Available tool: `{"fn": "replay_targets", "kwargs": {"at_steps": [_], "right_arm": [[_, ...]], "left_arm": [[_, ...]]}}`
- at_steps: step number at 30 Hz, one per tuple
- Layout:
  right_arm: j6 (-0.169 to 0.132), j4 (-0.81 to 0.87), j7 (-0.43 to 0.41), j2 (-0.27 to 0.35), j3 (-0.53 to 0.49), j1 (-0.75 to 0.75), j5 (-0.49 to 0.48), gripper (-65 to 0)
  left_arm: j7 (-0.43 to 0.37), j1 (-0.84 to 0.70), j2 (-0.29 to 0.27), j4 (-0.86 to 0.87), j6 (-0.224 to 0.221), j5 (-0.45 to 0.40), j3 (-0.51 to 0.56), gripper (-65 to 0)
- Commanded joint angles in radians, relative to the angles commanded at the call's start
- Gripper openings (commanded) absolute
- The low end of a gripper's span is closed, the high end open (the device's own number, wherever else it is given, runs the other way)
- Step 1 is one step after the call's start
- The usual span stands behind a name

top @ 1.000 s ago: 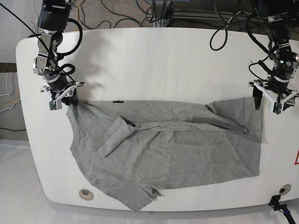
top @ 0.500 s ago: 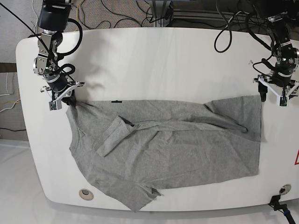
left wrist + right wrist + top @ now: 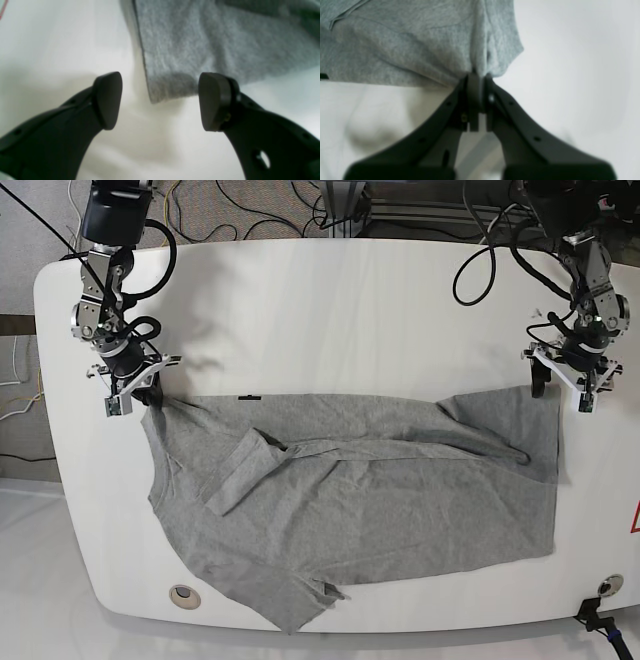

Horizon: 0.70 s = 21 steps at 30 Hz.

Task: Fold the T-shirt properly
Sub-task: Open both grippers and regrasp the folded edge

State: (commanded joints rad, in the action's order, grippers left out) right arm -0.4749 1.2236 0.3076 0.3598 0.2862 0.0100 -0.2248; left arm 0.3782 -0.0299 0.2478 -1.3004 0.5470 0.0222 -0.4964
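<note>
"Upper right of the base view, the left end effector [image 3: 160,101]?"
"Wide apart, at the T-shirt's [image 3: 400,510] corner."
"Upper left?"
"Right end effector [image 3: 480,100] gripped the shirt's other corner."

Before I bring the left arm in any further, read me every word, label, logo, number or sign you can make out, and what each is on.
No readable text anywhere.
T-shirt: no print or label showing.
Red marking at the base view's right edge: only partly in frame, no letters to be made out.
</note>
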Motion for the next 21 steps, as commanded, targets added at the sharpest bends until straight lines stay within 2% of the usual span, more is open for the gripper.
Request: {"fn": "replay_targets", "kwargs": {"at_steps": [2,4,8,9,11,14,16,21], "right_arm": [[-0.032,0.000,0.000,0.000,0.000,0.000,-0.002,-65.0],[-0.051,0.000,0.000,0.000,0.000,0.000,-0.002,-65.0],[-0.051,0.000,0.000,0.000,0.000,0.000,-0.002,-65.0],[-0.051,0.000,0.000,0.000,0.000,0.000,-0.002,-65.0],[-0.051,0.000,0.000,0.000,0.002,0.000,-0.002,-65.0],[-0.051,0.000,0.000,0.000,0.003,0.003,-0.002,-65.0],[-0.051,0.000,0.000,0.000,0.003,0.005,-0.002,-65.0],[-0.051,0.003,0.000,0.000,0.002,0.005,-0.002,-65.0]], "left_arm": [[0.000,0.021,0.000,0.037,0.023,0.000,0.000,-20.3],[0.000,0.029,0.000,0.060,0.032,0.000,0.000,-20.3],[0.000,0.035,-0.002,0.084,0.046,0.000,0.003,-20.5],[0.000,0.035,-0.002,0.084,0.046,0.000,0.003,-22.6],[0.000,0.035,-0.002,0.084,0.046,0.000,0.003,-32.0],[0.000,0.035,-0.002,0.084,0.046,0.000,0.003,-54.0],[0.000,0.035,-0.002,0.084,0.046,0.000,0.005,-65.0],[0.000,0.032,-0.002,0.080,0.046,-0.006,0.006,-65.0]]}}
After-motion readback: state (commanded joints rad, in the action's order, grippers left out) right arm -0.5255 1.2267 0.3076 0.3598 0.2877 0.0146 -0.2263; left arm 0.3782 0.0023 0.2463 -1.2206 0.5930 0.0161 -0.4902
